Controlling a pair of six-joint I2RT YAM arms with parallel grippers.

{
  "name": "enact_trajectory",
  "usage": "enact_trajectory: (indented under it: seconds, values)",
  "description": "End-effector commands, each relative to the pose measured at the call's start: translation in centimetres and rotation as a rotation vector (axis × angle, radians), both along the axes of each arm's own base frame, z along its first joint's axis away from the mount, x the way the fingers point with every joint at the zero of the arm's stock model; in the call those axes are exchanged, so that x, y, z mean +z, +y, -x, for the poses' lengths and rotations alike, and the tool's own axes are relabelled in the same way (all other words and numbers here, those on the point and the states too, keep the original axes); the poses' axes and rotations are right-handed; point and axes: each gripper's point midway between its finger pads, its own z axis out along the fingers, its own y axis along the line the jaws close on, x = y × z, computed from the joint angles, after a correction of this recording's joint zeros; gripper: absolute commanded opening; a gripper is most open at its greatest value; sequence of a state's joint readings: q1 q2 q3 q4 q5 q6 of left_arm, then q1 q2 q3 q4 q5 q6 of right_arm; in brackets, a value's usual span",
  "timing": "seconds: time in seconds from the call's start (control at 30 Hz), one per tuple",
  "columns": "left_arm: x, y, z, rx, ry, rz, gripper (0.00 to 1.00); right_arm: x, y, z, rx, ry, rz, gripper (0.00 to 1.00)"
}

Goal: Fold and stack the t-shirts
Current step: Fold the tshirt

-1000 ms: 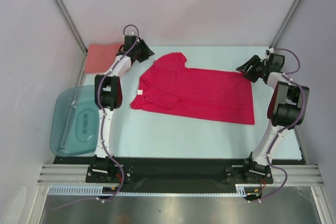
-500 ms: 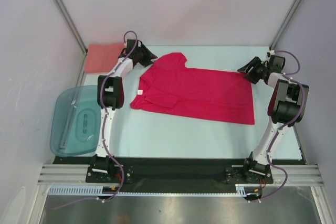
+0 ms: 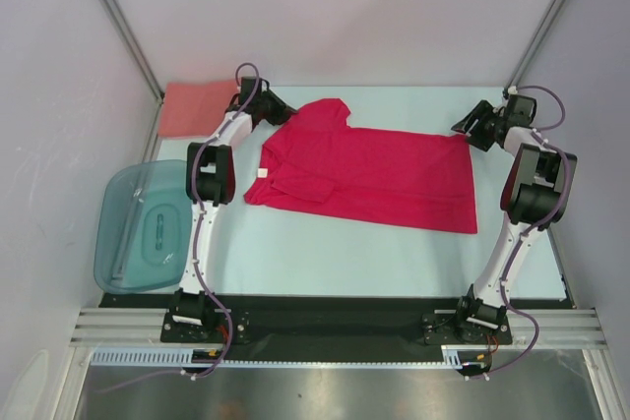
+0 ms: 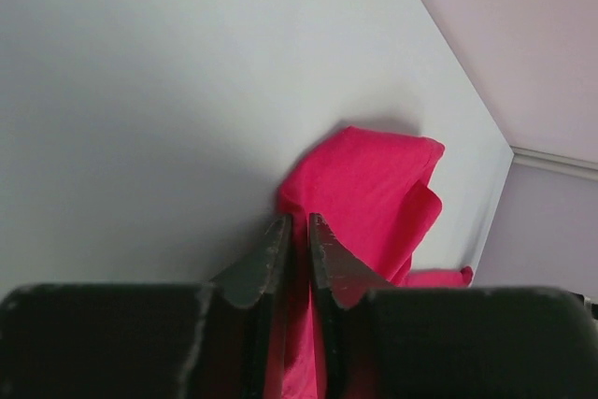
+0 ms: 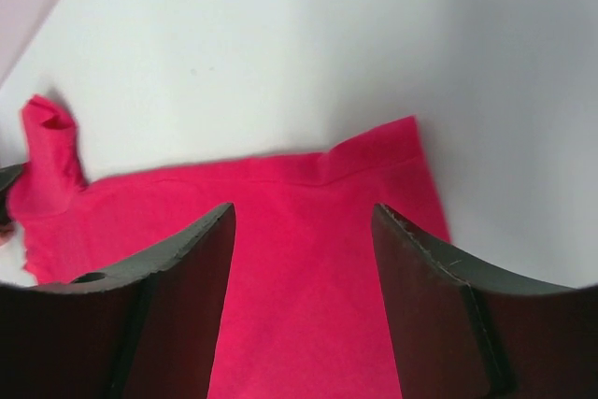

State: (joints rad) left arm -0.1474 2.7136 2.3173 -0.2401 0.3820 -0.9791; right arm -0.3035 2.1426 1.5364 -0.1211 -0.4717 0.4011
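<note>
The crimson-red t-shirt (image 3: 374,179) lies spread flat across the middle of the table, with a sleeve folded in at its left end. The salmon-pink t-shirt (image 3: 192,108) lies folded at the back left corner. My left gripper (image 3: 283,110) is at the red shirt's back left edge. In the left wrist view the gripper (image 4: 299,226) is shut with red cloth (image 4: 374,184) pinched between the jaws. My right gripper (image 3: 467,129) is at the shirt's back right corner. In the right wrist view it (image 5: 304,217) is open, with the red cloth (image 5: 280,193) lying between the fingers.
A translucent teal tub (image 3: 143,228) stands at the left edge of the table (image 3: 345,253). Grey walls close in the left, back and right sides. The arm bases stand on the black strip at the near edge.
My left arm has moved a little lower and to the right along the shirt's edge. My right wrist has shifted slightly back and right. The red shirt has barely moved.
</note>
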Motion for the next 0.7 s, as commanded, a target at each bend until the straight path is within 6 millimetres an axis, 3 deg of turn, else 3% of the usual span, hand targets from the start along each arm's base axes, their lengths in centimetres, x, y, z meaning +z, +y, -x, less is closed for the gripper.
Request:
enact_trajectory:
  seconds: [0.0,0.17,0.37,0.67]
  values:
    - [3.0,-0.7,-1.2,-0.015,-0.089,0.035,0.16,-0.8,-2.0,-0.8,-0.027,0.031,0.093,0.66]
    - [5.9,-0.6,-1.6,-0.014,-0.151,0.022,0.0,-1.3,-3.3,-1.1,-0.038,0.061,0.164,0.65]
    - [9.3,-0.4,-1.9,-0.021,-0.228,0.012,0.0,-2.2,-3.6,-1.4,-0.038,0.086,0.198,0.63]
    - [11.4,-0.7,-1.8,-0.048,-0.273,0.023,0.0,-3.1,-3.3,-2.3,-0.027,0.12,0.244,0.62]
